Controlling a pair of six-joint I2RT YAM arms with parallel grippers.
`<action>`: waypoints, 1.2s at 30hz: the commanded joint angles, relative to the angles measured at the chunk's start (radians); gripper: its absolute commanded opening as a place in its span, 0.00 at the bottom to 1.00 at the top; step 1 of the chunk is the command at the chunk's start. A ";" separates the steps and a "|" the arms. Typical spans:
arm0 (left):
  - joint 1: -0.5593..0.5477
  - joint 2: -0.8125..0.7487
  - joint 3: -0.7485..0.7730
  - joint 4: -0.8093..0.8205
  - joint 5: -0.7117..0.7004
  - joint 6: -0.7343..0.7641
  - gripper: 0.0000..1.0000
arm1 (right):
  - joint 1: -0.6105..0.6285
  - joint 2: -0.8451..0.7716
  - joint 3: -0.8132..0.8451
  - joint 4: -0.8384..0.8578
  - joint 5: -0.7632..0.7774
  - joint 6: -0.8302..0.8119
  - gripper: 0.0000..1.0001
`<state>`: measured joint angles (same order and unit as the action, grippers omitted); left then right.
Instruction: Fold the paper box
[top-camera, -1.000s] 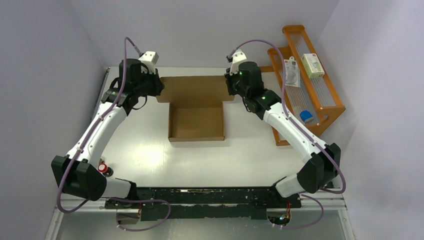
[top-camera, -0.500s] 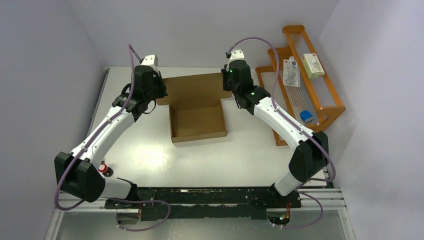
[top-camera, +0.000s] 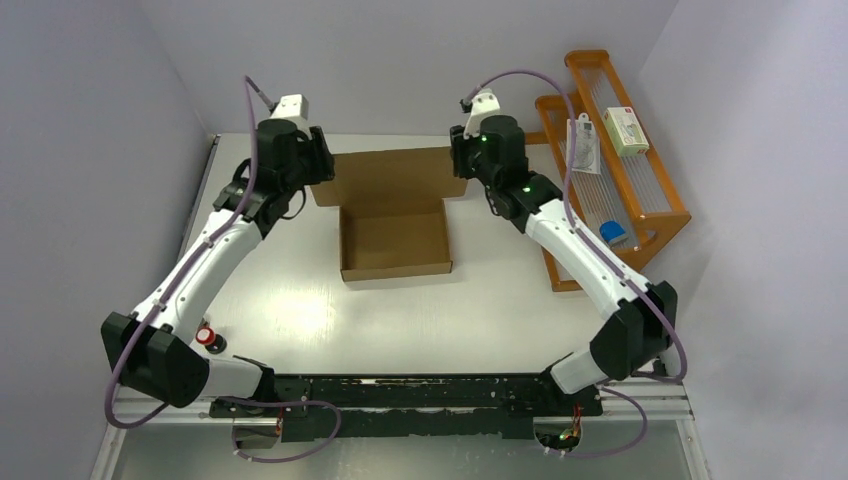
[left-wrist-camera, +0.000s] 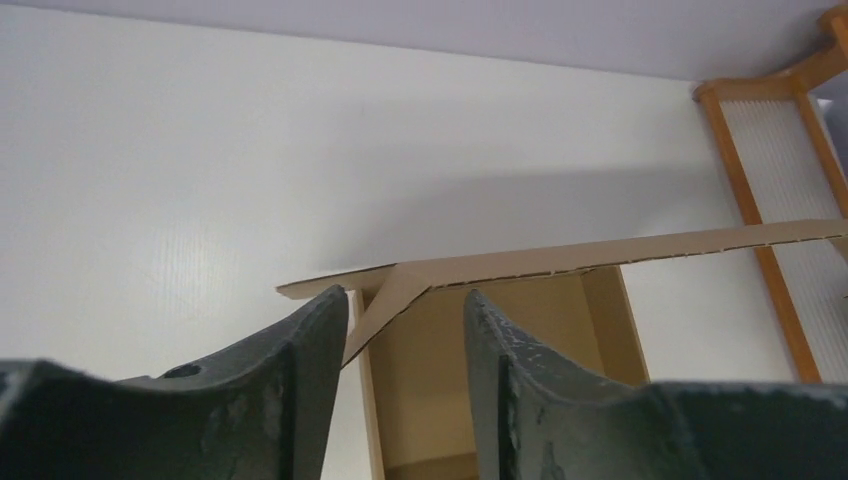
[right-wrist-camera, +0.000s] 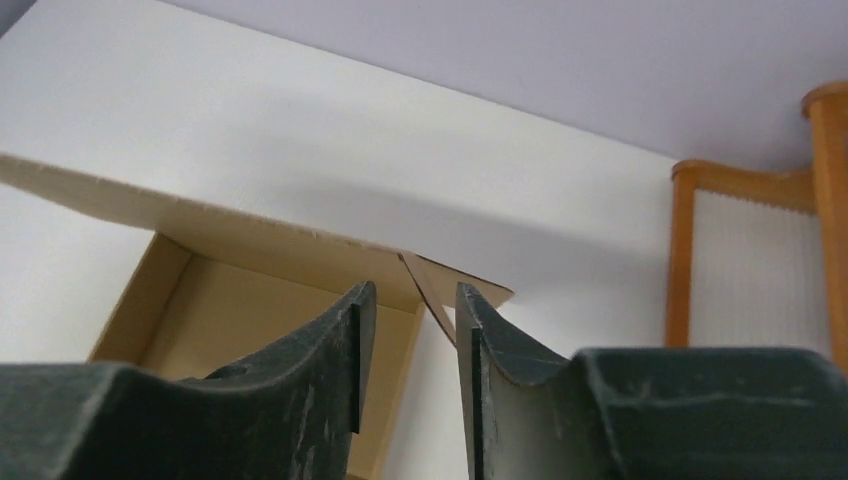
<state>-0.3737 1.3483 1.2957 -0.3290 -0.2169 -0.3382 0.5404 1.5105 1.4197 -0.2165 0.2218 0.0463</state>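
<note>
The paper box (top-camera: 395, 245) is sitting mid-table (top-camera: 300, 290), its lid (top-camera: 395, 178) lifted at the far side. The left gripper (left-wrist-camera: 404, 305) and right gripper (right-wrist-camera: 408, 295) are straddling the lid's corner tabs (left-wrist-camera: 385, 308), jaws parted, pinching nothing. Judging by this, both should be folding the tabs inward evenly, lowering the lid together without twisting.

The desk (top-camera: 300, 300) is white and smooth, with a soft glare on its surface. The paper box (top-camera: 395, 240) stands on it a little beyond the middle. Its shallow open tray rests flat on the desk, and a wide flap goes out from the tray's far wall. Right of the box, at the desk's edge, stands an orange rack (top-camera: 655, 238). Left of the box and nearer, well apart from it, sits a small red button (top-camera: 205, 336). A black rail (top-camera: 400, 392) runs along the near edge.
</note>
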 joint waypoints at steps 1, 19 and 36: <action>0.082 -0.048 0.058 -0.080 0.162 0.092 0.56 | -0.055 -0.070 0.003 -0.076 -0.209 -0.195 0.43; 0.396 -0.066 -0.100 0.034 0.693 0.420 0.79 | -0.367 -0.059 -0.215 0.073 -0.890 -0.496 0.70; 0.397 0.091 -0.039 -0.066 0.873 0.716 0.77 | -0.367 0.165 -0.095 0.115 -1.023 -0.582 0.56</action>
<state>0.0124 1.4193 1.2037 -0.3828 0.5373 0.3050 0.1749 1.6447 1.2926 -0.1162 -0.7467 -0.5217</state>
